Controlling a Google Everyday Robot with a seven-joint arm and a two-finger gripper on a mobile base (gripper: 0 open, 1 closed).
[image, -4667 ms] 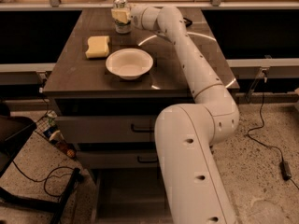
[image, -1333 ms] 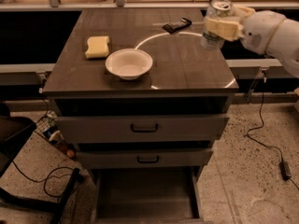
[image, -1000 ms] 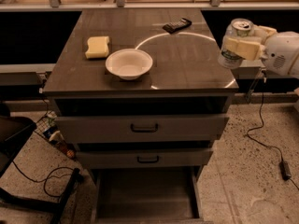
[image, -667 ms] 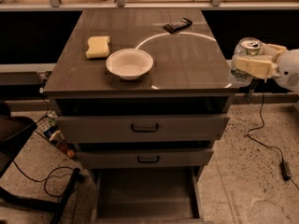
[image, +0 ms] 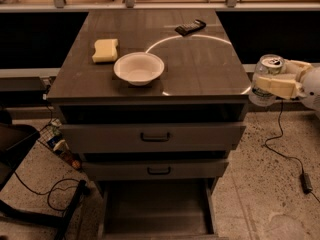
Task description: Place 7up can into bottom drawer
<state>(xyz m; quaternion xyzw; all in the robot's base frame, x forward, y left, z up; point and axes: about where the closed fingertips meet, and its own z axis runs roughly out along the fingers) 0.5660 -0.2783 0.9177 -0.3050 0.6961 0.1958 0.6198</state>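
The 7up can, silvery with a silver top, is held upright in the air just off the right edge of the cabinet top. My gripper comes in from the right edge of the view and is shut on the can, its cream fingers wrapped around its side. The bottom drawer is pulled open at the foot of the cabinet, a wide grey tray with a bare floor, down and left of the can.
On the cabinet top sit a white bowl, a yellow sponge and a dark flat object. Two upper drawers with dark handles are shut. Cables lie on the floor at left and right.
My gripper has carried the can from the back of the cabinet top rightward past the right edge, now level with the cabinet's front right corner.
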